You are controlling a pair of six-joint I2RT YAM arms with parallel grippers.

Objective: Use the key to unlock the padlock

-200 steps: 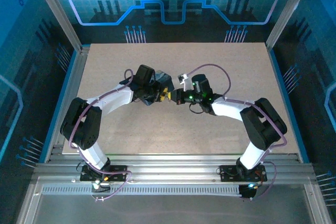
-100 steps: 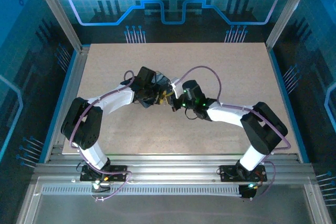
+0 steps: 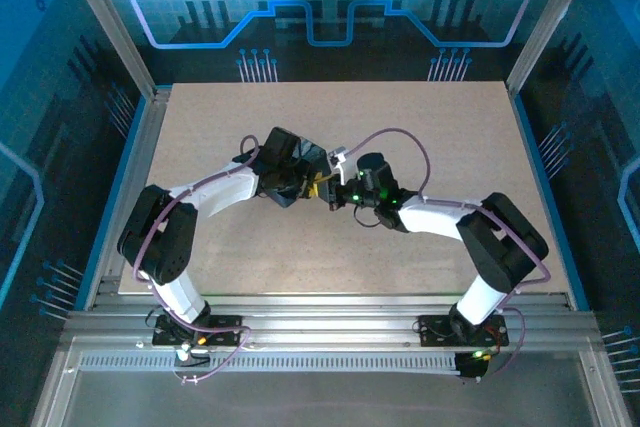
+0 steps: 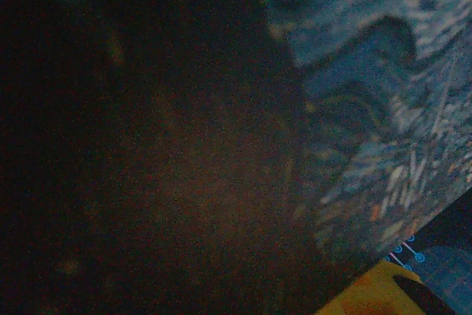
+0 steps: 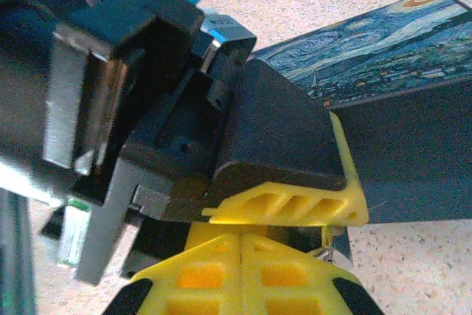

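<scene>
Padlock and key not resolvable: a small silvery bit [image 5: 324, 253] peeks out just right of the right gripper [image 5: 242, 256] fingertips, below the left finger [image 5: 295, 208], with too little showing to say which it is. Left wrist view is mostly black, with box [image 4: 383, 108] pattern along its right side. Left gripper [image 3: 308, 175] clamps the box, one finger flat on its dark side, the other finger hidden. Right gripper is closed, yellow fingers pressed together, tips right under the left finger; can't tell if anything is pinched. Both arms bend inward, wrists meeting over mid-table [image 3: 450, 137].
</scene>
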